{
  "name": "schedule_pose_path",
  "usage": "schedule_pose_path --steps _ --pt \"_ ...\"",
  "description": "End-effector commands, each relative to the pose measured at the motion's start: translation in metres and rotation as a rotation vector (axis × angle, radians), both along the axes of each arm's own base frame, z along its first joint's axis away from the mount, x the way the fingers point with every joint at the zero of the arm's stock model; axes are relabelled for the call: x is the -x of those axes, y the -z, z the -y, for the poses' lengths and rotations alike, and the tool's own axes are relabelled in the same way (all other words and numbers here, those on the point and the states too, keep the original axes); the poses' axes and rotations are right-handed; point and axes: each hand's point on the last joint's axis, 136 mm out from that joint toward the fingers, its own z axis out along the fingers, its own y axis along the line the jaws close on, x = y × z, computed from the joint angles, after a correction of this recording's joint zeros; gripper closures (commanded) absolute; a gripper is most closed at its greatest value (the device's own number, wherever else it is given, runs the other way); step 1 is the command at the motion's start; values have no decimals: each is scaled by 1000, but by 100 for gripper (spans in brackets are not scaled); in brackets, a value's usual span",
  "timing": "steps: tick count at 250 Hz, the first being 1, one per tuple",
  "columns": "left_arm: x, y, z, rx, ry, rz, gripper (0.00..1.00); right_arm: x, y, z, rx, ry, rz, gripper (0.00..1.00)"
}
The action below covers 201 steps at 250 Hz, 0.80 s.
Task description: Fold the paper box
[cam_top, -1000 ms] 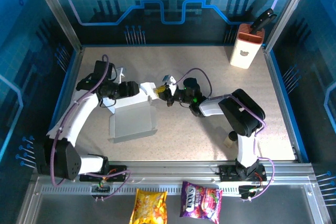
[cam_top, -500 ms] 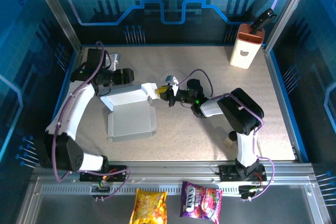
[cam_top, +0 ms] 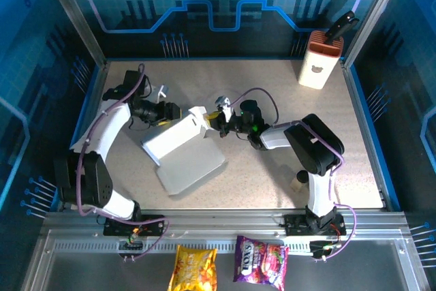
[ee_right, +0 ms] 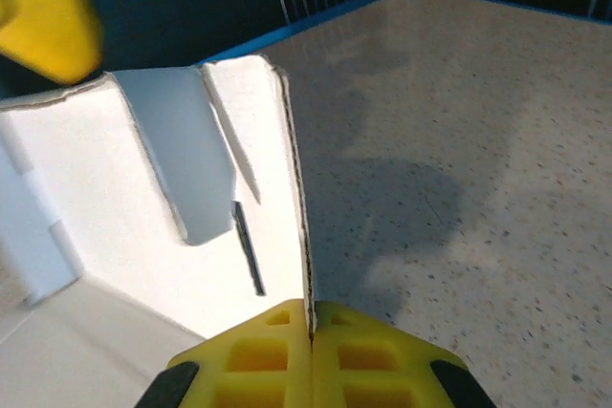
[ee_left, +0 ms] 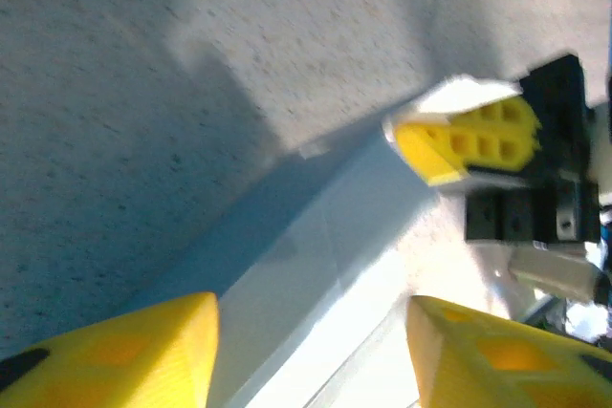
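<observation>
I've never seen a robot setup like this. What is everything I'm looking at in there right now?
paper box: one, pale grey-white, on the table left of centre, partly folded.
container: one, white and orange with a bear mark, far right corner; a black handle sticks out of its top.
yellow snack bag: one, on the near ledge below the table.
purple snack bag: one, beside the yellow one.
table: one, speckled beige.
left gripper: one, yellow fingers apart at the box's far left end.
right gripper: one, yellow fingers pinched on a box flap.
</observation>
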Motion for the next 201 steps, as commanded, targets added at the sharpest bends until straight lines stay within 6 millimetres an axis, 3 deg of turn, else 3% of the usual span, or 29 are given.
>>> schedule_pose_path --steps 1,52,102,141,201 --pt "13 -13 18 160 2 -2 50 -6 -11 3 58 44 5 100" --pt "26 3 40 195 23 -38 55 -2 -5 0 88 36 21 100" --pt "27 9 56 188 41 -35 60 1 -12 -6 39 48 62 100" --pt "21 5 62 215 21 -10 61 8 -23 -10 -33 60 125 100" --pt "14 -14 51 213 -91 121 57 29 -5 -5 -64 93 150 100"
